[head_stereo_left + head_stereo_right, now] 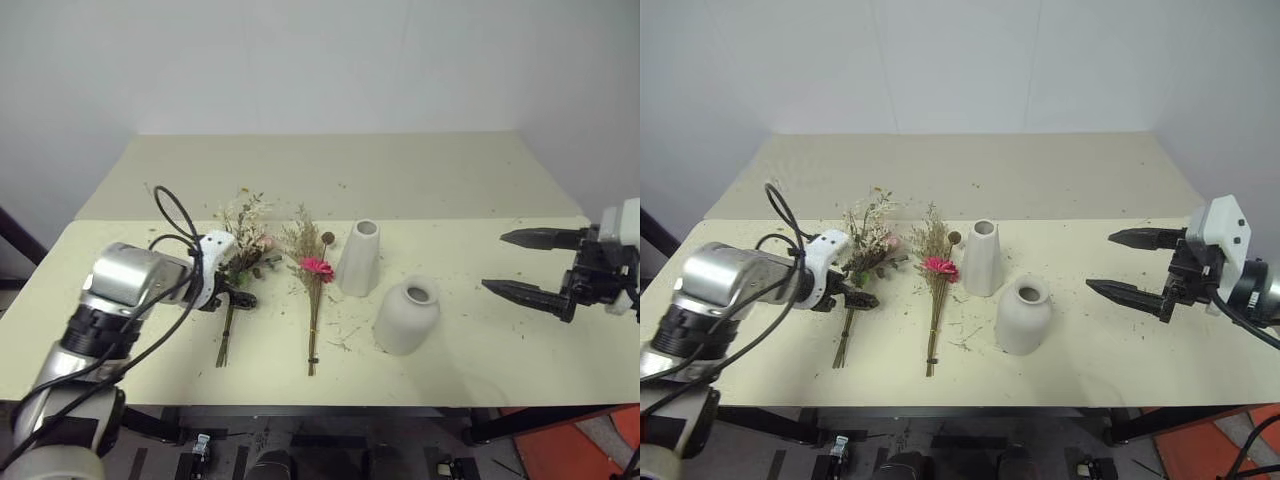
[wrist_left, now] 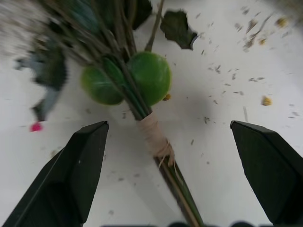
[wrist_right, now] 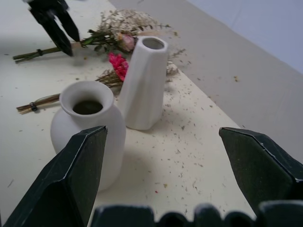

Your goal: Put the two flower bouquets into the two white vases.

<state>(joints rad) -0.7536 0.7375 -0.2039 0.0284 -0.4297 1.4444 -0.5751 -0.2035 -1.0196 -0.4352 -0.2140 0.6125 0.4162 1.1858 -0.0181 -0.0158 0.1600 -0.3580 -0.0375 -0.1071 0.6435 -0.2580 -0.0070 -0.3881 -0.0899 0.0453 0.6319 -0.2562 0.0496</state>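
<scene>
Left wrist view — our left gripper [image 2: 166, 142] wide, straddling rose bouquet [image 2: 142, 94] stems; we'd close just below the twine [image 2: 155, 137].

The left arm [image 1: 120, 290] is a silver metal cylinder above a ribbed black joint, with black cables looping over it to a white wrist housing. The right wrist [image 1: 1225, 240] wears the same white casing over black parts. Each gripper ends in tapered, pointed black jaws.
</scene>
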